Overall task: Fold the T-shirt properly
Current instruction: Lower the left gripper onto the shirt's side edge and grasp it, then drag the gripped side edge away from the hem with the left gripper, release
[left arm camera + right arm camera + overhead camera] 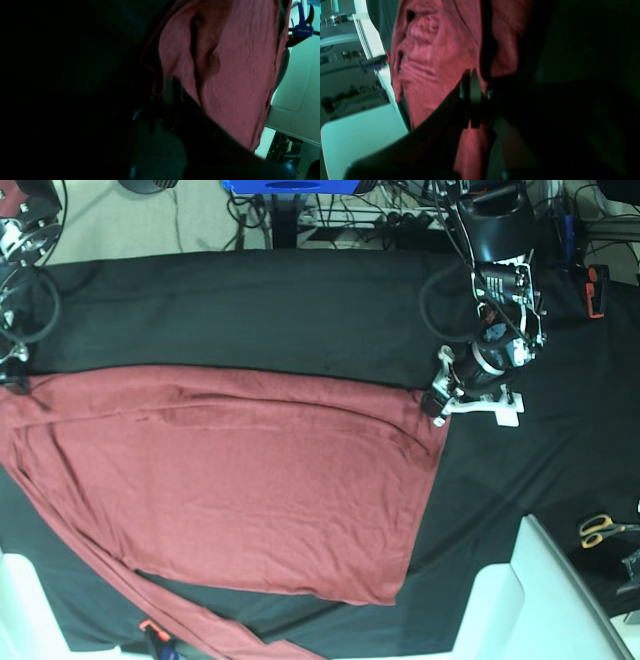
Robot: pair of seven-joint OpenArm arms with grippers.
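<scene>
1. Brick-red knit covers the upper right part of the left wrist view: the T-shirt (232, 82) hangs in soft folds close to the lens, one deep crease down its middle. The left gripper (160, 93) is a dark shape at the hem edge; its jaws look clenched on that edge, though the shadow hides the fingertips. One blue clamp (303, 27) shows at the far right.

2. The right wrist view shows the same red cloth bunched into ridges. The right gripper (472, 95) has its jaws pressed together on a pinch of the T-shirt, with fabric above and below them.

3. The base view shows one T-shirt lying flat on the black table cover (300, 300), spread from the left edge to the middle, one sleeve trailing along the bottom. The left gripper sits at its upper right corner; the right gripper, at the far left edge, is mostly out of view. One pair of scissors (603, 527) lies well apart at the right.

4. I judge the fabric thin, light and limp: it will sag and wrinkle, so corners and hems are the best hold.
</scene>
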